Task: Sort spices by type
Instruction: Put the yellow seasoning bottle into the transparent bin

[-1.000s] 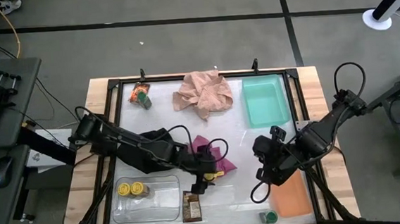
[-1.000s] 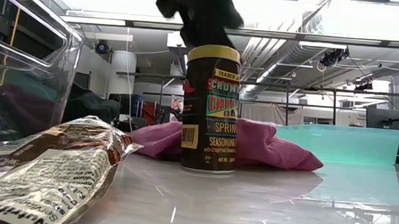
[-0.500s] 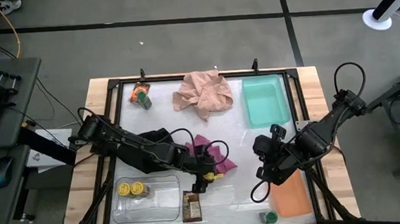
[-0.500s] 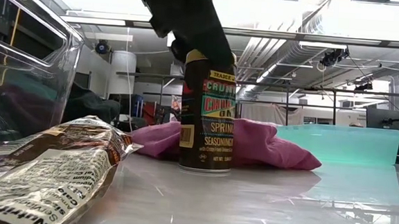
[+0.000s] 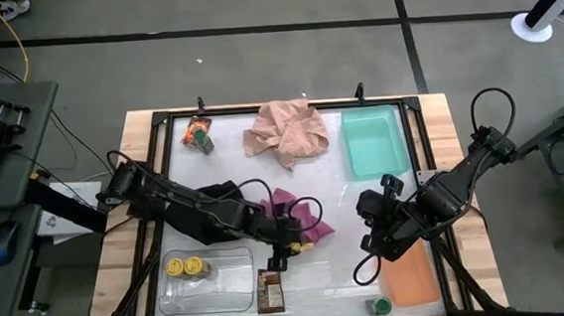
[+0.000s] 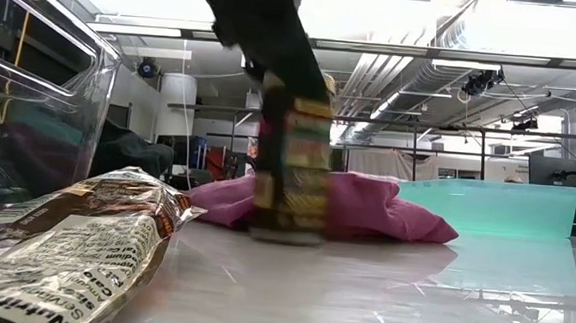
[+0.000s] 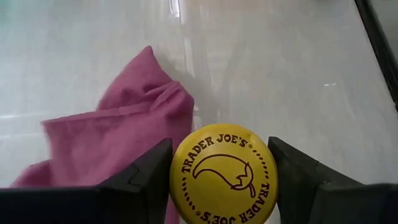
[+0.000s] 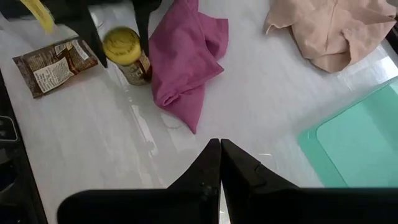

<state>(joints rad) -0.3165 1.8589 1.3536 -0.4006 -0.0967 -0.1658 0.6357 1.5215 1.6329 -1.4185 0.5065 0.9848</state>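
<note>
My left gripper (image 7: 222, 177) is shut on a yellow-lidded spice jar (image 5: 286, 247) beside the magenta cloth (image 5: 303, 221). In the low view the jar (image 6: 291, 162) is blurred under the dark gripper. Two more yellow-lidded jars (image 5: 185, 267) stand in the clear tray. The dark brown packet (image 5: 268, 290) lies flat by the near edge. One green-lidded jar (image 5: 379, 305) stands at the near edge. The other stands with the orange-red packet (image 5: 199, 134) in the far left corner. My right gripper (image 8: 219, 149) is shut and hovers beside the orange tray (image 5: 410, 279). My left gripper pinches the jar by its yellow lid (image 7: 186, 180), one finger (image 7: 152, 177) on each side of the lid's rim. The fingers come from above, pointing down. The jar stays nearly upright; whether its base still touches the table, I cannot tell.
A beige-pink cloth (image 5: 285, 133) and the teal tray (image 5: 372, 140) lie at the far side. A black cloth (image 5: 220, 194) lies under my left arm. The clear tray (image 5: 211, 287) sits at the near left. Bare white table lies between the two arms.
My left gripper has come down from just above the jar until its fingers stand round the lid, and has taken hold. The jar has shifted a little sideways in the low view and now shows blurred. The right arm has kept still.
</note>
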